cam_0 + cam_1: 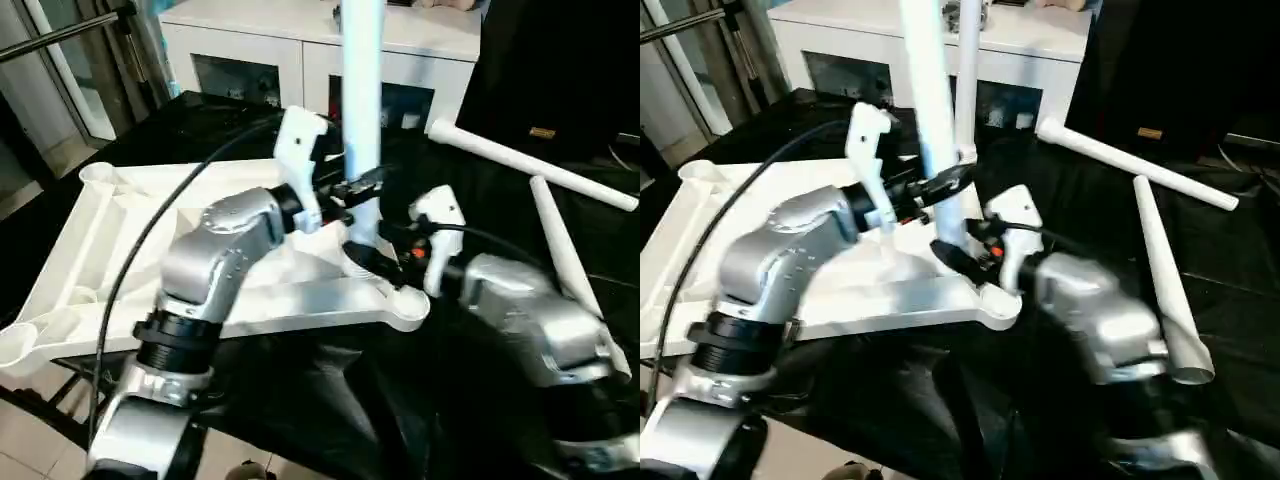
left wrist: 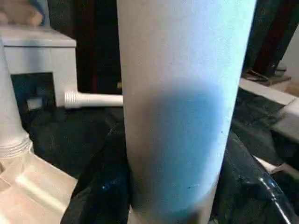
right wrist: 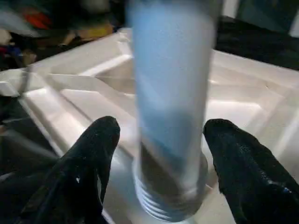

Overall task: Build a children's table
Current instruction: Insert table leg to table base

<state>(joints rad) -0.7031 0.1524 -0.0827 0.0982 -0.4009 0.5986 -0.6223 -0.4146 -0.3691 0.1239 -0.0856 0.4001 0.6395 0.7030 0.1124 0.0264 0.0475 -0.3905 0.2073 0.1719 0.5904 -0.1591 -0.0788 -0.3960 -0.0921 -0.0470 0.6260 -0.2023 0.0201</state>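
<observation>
Two claws worked one leg point(image 1: 361, 110): my left claw point(image 1: 362, 186) pinched it upright, my right claw point(image 3: 159, 140) stood spread beside its threaded end; I judged twisting squarely into the tabletop point(image 1: 120, 215) socket best.

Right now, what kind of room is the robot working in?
It looks like an indoor workroom or lab, though I can't be sure. A white cabinet with glass doors stands at the back, a black cloth covers the work surface, and a tiled floor shows below, with a glass door at one side.
</observation>
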